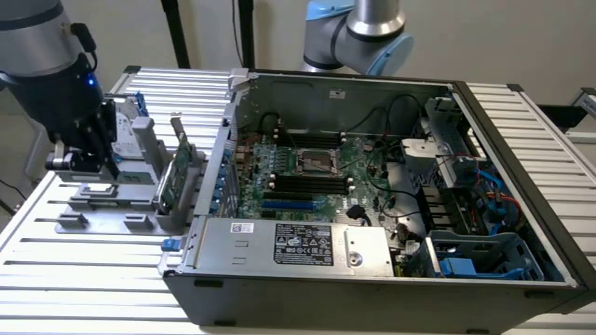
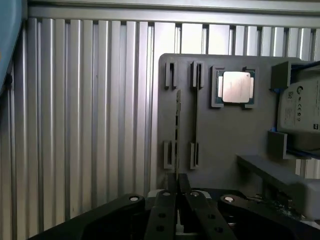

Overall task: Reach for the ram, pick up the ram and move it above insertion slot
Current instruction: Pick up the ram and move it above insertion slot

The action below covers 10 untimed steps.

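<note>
Over the grey holder [image 2: 220,140] on the desk [image 2: 85,125]: gripper [image 2: 176,192] pinched closed on the ram [image 2: 177,125], which hangs edge-up above its slot pair (CPU chip [image 2: 236,86] alongside). Pick-up step done; calls for a move to above the insertion slot.

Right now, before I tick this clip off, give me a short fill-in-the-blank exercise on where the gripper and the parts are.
1. The gripper hangs over the grey parts holder, to the exterior view's ____ of the open computer case.
2. In the wrist view, the ram hangs from the gripper, and the slot just left of it is ____.
3. The square silver part on the holder is a ____ chip.
4. The tall green card stands between the gripper and the ____.

Missing words: left; empty; processor; computer case
</note>
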Motion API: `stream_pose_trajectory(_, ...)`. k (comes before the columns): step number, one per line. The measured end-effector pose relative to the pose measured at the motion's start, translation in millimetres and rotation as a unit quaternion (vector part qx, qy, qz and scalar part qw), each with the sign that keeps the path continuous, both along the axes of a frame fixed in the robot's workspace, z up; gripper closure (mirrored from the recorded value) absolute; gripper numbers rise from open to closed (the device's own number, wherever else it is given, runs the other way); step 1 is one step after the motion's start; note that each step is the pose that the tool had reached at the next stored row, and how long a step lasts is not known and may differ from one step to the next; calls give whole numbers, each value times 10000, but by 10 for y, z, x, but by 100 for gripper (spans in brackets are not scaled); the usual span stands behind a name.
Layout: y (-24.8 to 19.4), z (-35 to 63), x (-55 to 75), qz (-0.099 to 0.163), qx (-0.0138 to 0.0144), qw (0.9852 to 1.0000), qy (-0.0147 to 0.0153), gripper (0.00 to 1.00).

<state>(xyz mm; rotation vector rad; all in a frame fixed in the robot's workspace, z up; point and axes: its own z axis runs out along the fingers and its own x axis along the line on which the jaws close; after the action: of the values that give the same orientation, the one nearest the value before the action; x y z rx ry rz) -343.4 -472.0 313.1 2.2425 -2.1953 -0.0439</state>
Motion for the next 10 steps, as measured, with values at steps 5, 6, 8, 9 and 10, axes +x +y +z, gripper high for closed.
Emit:
stream_pose_trajectory(5,0,229,229,0,0,10000,7,87)
stream_pose_trajectory(6,0,273,274,0,1,10000,8,87)
stream_pose_trajectory(8,0,364,364,0,0,10000,10,87)
stream_pose_trajectory(9,0,409,409,0,0,10000,10,87)
stream_pose_trajectory(10,0,455,455,0,0,10000,11,87)
